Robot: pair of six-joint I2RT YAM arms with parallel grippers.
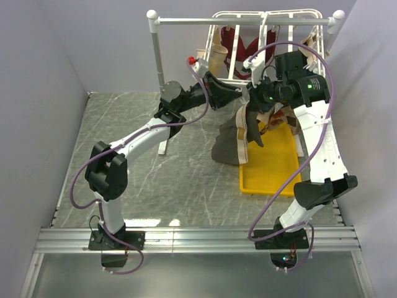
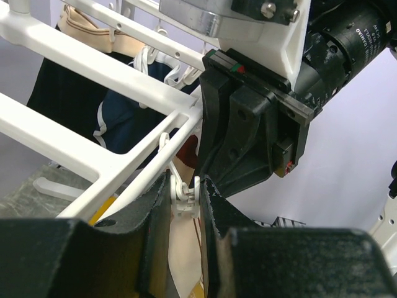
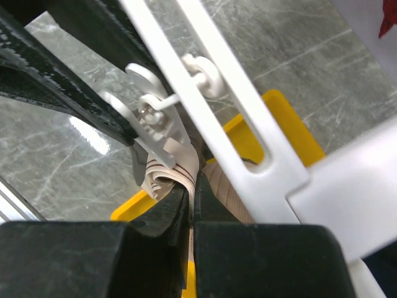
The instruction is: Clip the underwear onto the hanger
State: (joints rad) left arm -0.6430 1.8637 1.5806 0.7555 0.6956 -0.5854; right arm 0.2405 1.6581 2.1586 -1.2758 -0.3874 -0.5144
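The hanger [image 1: 273, 12] hung at the rail [image 1: 205, 21]. Beneath it the underwear [image 1: 228, 146] drooped over the tray's [image 1: 273, 174] edge (beige band [image 3: 177, 177] uppermost), that band pinched tight by the right gripper [image 3: 191, 208]. The left gripper [image 2: 185, 189] squeezed a small clip [image 3: 158, 121], which seemed to touch the band.

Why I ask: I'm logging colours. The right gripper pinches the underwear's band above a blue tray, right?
Not blue: the tray is yellow, as the top view shows. The right gripper does pinch the underwear by its band above it.
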